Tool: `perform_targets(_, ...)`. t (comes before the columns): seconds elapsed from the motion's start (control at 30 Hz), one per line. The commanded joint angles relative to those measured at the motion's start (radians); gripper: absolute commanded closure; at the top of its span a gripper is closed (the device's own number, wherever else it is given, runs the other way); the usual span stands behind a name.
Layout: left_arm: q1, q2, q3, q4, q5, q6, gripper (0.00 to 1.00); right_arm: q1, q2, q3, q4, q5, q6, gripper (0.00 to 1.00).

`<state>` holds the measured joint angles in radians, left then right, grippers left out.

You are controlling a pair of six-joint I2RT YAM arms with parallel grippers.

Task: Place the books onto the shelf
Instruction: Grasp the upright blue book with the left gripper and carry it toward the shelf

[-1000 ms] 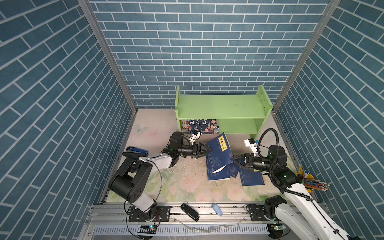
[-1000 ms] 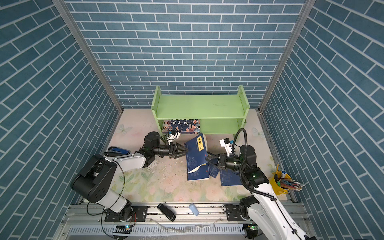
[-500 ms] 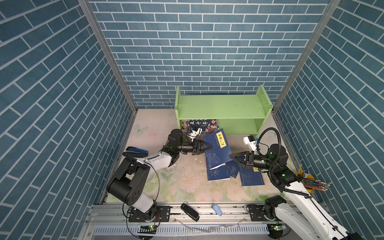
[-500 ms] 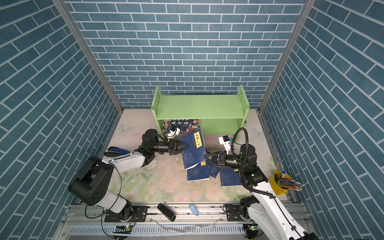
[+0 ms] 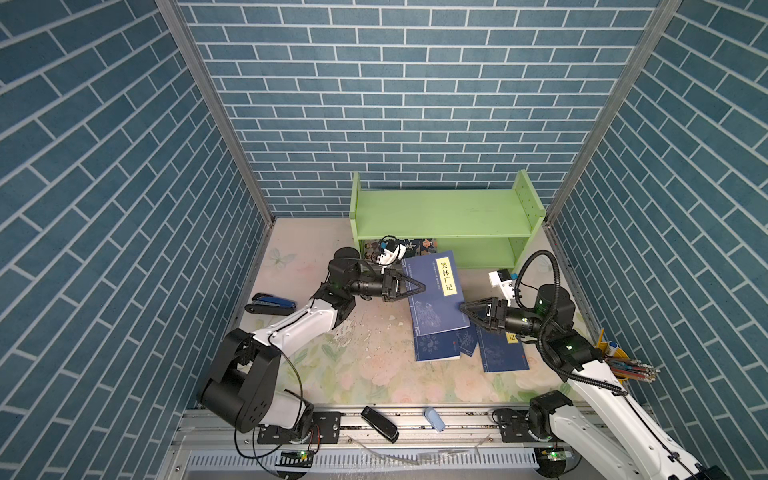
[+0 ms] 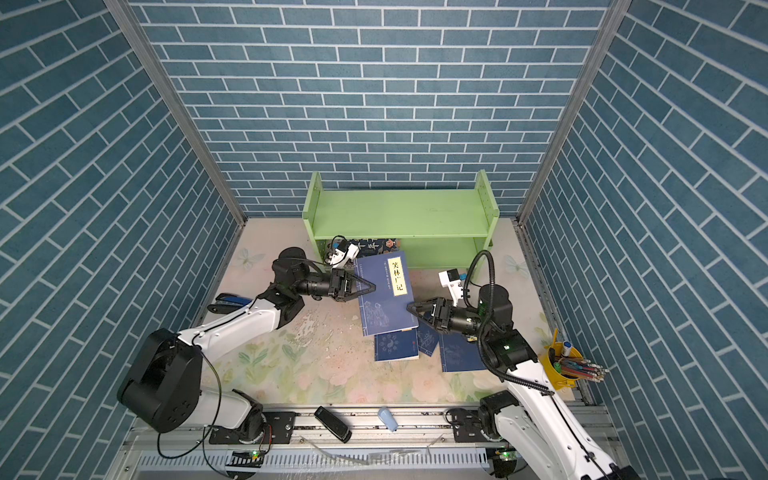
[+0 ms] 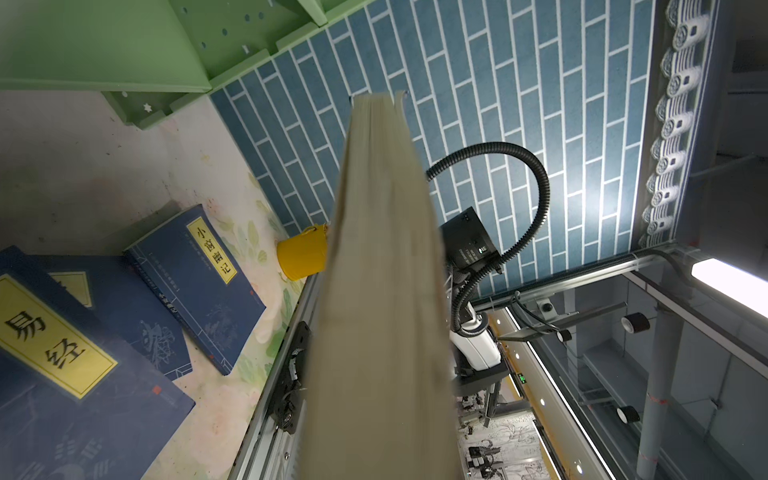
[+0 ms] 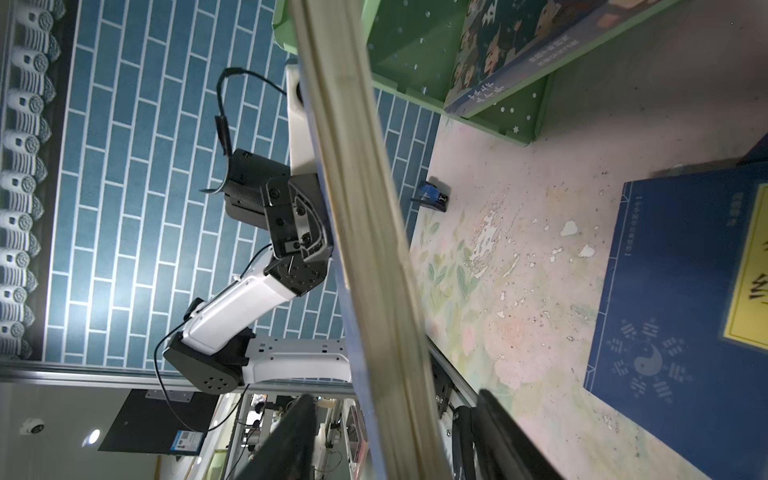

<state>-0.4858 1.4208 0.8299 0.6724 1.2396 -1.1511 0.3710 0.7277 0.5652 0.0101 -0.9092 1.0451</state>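
Between the jaws of the left gripper [image 5: 423, 286] the navy book [image 5: 432, 320] now sits clamped; the right gripper [image 5: 462, 308] just opened around it, so the handover's done.

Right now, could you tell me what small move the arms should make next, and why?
Probably back the right gripper away: its jaws stand open either side of the raised navy book, which the left gripper clamps by the opposite edge.

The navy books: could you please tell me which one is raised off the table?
The navy book nearest the shelf, clamped in the left gripper; the other navy books lie flat on the table.
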Motion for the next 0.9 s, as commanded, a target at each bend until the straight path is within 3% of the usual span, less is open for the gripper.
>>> perform_targets(0.0, -0.004, -0.043, 0.057, 0.092, 0.074, 0.003, 1.0, 0.002, -0.072, 0.067, -0.073, 0.089, -0.066, 0.25)
perform_targets(0.13, -0.002, -0.065, 0.129, 0.029, 0.072, 0.042, 1.0, -0.001, -0.126, 0.152, -0.2, 0.166, -0.143, 0.18)
perform_targets(0.2, 0.002, -0.079, 0.21, -0.185, 0.033, 0.212, 1.0, -0.003, -0.144, 0.199, -0.239, 0.207, -0.177, 0.17)
perform_targets(0.33, 0.012, -0.094, 0.447, -0.769, -0.154, 0.638, 1.0, -0.004, -0.153, 0.261, -0.2, 0.265, -0.192, 0.12)
perform_targets(0.43, 0.027, -0.097, 0.556, -0.92, -0.274, 0.766, 1.0, -0.004, -0.111, 0.281, -0.103, 0.259, -0.168, 0.1)
perform_targets(0.63, 0.126, -0.122, 0.628, -0.951, -0.449, 0.657, 1.0, 0.002, 0.062, 0.268, 0.221, 0.199, -0.039, 0.14)
perform_targets(0.77, 0.205, -0.145, 0.544, -0.751, -0.411, 0.416, 1.0, 0.066, 0.203, 0.283, 0.403, 0.209, 0.007, 0.14)
perform_targets(0.87, 0.229, -0.153, 0.511, -0.664, -0.397, 0.34, 1.0, 0.137, 0.302, 0.319, 0.479, 0.222, 0.007, 0.15)
